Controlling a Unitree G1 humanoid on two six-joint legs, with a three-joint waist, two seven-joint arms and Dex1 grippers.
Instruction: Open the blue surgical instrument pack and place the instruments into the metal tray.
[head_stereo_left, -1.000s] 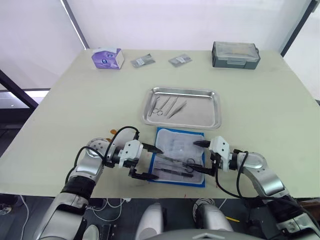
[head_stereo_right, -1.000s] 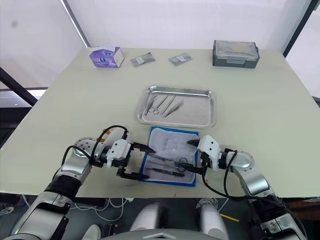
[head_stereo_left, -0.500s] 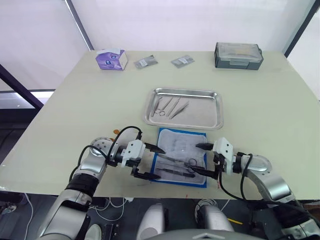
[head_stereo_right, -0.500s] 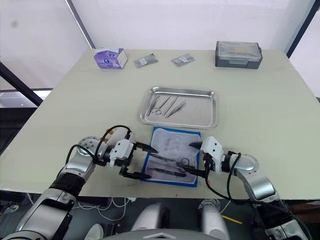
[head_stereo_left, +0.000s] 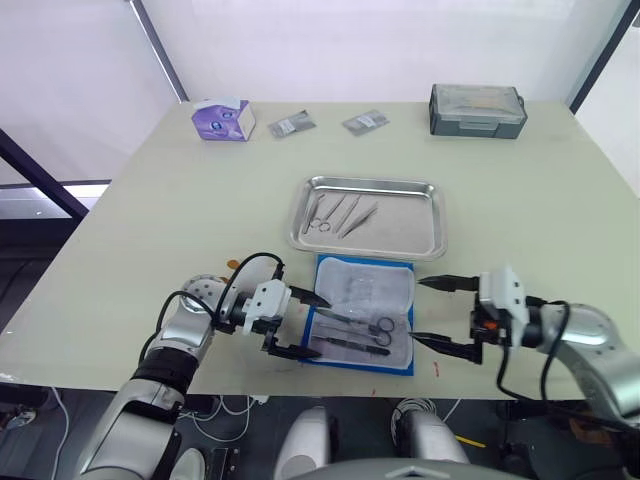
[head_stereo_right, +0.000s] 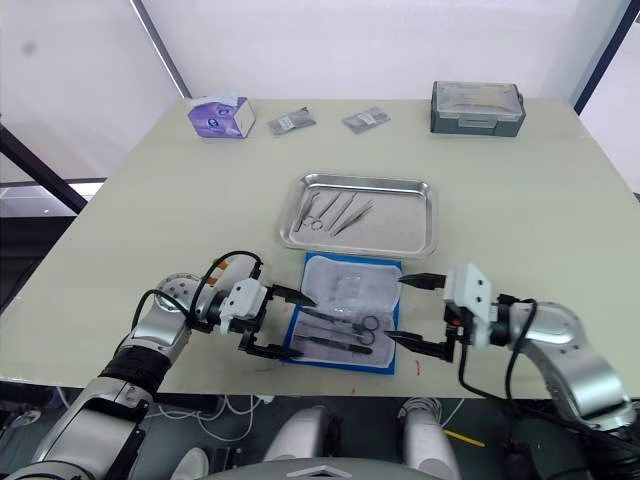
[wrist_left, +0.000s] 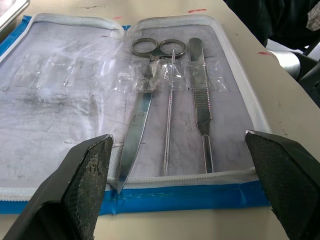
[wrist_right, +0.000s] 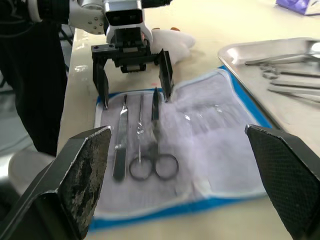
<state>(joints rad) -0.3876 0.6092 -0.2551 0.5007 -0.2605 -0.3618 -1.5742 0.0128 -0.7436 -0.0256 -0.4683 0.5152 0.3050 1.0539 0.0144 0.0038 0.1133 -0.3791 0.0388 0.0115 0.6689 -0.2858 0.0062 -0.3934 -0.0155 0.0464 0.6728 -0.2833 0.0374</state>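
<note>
Blue surgical instrument pack (head_stereo_left: 362, 313) unfolded, left gripper (head_stereo_left: 305, 324) and right gripper (head_stereo_left: 432, 312) both spread wide, empty.

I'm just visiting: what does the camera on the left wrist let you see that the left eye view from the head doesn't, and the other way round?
Left wrist view, close up: clear straps holding the scissors, a thin probe and a flat-handled tool against the pale lining.

Left eye view: the metal tray with instruments lying in it, the purple tissue box, the grey lidded box, and the open right gripper beside the pack.

Shared: the opened blue pack, the three tools in it, and the open left gripper at its edge.
</note>
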